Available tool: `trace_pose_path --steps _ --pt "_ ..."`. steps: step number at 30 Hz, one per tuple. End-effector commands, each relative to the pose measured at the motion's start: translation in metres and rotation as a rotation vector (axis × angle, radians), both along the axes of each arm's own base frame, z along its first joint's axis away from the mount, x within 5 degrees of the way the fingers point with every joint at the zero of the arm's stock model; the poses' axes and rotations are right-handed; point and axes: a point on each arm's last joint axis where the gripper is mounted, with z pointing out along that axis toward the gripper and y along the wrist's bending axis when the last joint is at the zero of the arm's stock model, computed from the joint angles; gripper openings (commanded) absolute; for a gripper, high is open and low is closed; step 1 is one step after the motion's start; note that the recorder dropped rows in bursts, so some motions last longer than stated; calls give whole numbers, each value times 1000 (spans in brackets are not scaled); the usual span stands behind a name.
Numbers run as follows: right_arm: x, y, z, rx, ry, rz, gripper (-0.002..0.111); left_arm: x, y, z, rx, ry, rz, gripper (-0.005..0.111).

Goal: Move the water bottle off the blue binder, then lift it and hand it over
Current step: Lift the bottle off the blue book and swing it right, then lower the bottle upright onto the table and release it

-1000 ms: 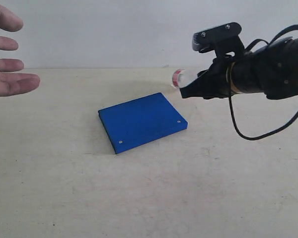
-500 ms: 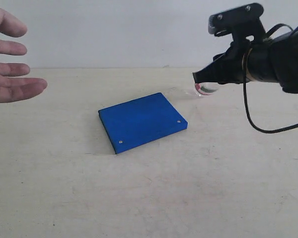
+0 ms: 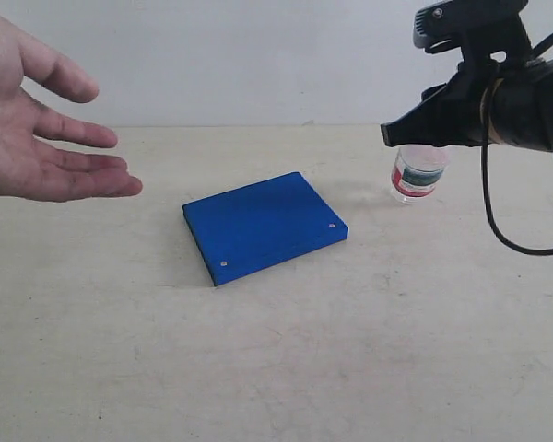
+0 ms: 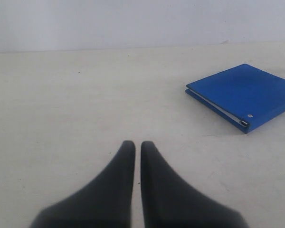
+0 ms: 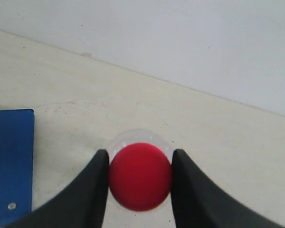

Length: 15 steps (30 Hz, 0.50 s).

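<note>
The water bottle (image 3: 417, 174), clear with a red, white and green label, is upright to the right of the blue binder (image 3: 263, 226), off it. Whether its base touches the table I cannot tell. My right gripper (image 3: 415, 145) reaches in to it from the right. In the right wrist view the right gripper (image 5: 140, 154) is shut on the bottle's red cap (image 5: 140, 176), one finger on each side. The binder (image 5: 9, 159) lies flat beside it. My left gripper (image 4: 134, 145) is shut and empty, well above bare table, with the binder (image 4: 244, 92) some way off.
A person's open hand (image 3: 46, 129) reaches in, palm up, at the exterior view's upper left, above the table. The pale table (image 3: 286, 359) runs back to a white wall. A black cable (image 3: 498, 230) loops under my right arm.
My right gripper moved right and up, turning the bottle from lying sideways in the air to upright beside the binder. The person's hand came further in from the left.
</note>
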Motion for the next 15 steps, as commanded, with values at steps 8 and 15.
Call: trace_pose_path --steps 8,15 --pt "1 -10 4 -99 -40 -57 0 0 0 1 -14 -6 -2 4" --pt "1 -9 3 -132 -37 -29 23 0 0 1 -14 -6 -2 4"
